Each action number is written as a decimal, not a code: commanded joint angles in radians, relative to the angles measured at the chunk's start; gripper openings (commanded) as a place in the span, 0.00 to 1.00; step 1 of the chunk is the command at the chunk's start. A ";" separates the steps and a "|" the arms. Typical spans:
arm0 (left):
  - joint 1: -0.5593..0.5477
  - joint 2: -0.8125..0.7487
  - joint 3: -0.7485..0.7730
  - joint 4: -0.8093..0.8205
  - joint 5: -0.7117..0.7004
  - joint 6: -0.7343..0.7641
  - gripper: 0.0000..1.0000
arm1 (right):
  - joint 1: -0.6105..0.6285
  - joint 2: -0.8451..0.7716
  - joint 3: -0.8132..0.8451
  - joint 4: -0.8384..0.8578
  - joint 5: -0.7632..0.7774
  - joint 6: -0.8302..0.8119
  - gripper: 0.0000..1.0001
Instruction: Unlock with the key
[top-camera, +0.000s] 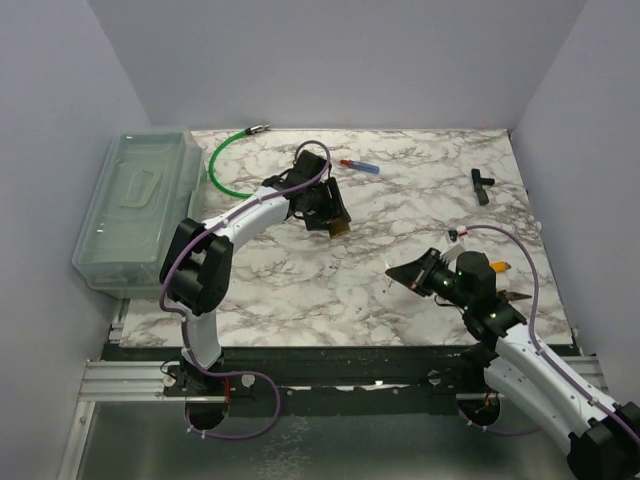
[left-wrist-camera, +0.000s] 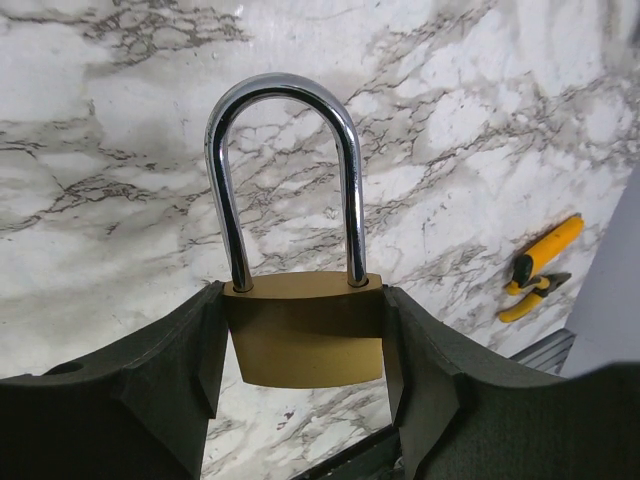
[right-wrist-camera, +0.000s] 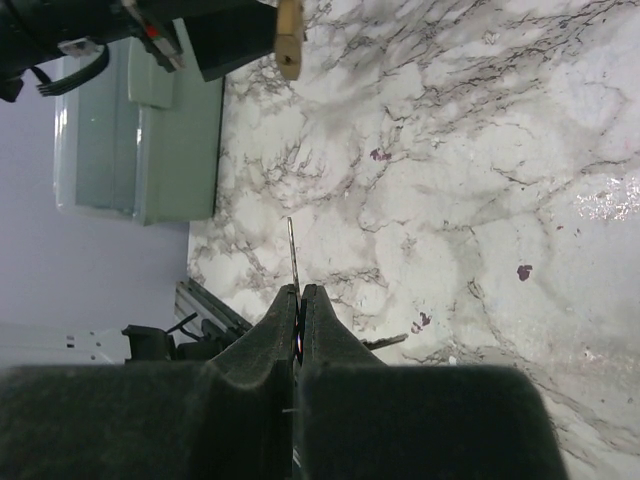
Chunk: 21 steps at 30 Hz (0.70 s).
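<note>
My left gripper is shut on a brass padlock with a closed silver shackle, holding it by its sides above the marble table. In the top view the left gripper holds the padlock at the table's middle back. My right gripper is shut on a thin silver key, whose blade sticks out past the fingertips, edge-on. In the top view the right gripper with the key is at the right front, apart from the padlock. The padlock shows far off in the right wrist view.
A clear lidded plastic bin stands at the left edge. A green cable, a red-and-blue pen and a black tool lie at the back. Yellow-handled pliers lie near the right front, partly under the right arm.
</note>
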 joint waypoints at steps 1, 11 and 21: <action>0.047 -0.087 0.012 0.060 0.082 0.009 0.00 | 0.017 0.095 0.044 0.125 0.010 0.006 0.01; 0.144 -0.161 -0.030 0.064 0.089 -0.005 0.00 | 0.119 0.267 0.105 0.221 0.102 -0.005 0.01; 0.153 -0.186 -0.039 0.069 0.096 0.024 0.00 | 0.228 0.362 0.150 0.252 0.189 -0.030 0.01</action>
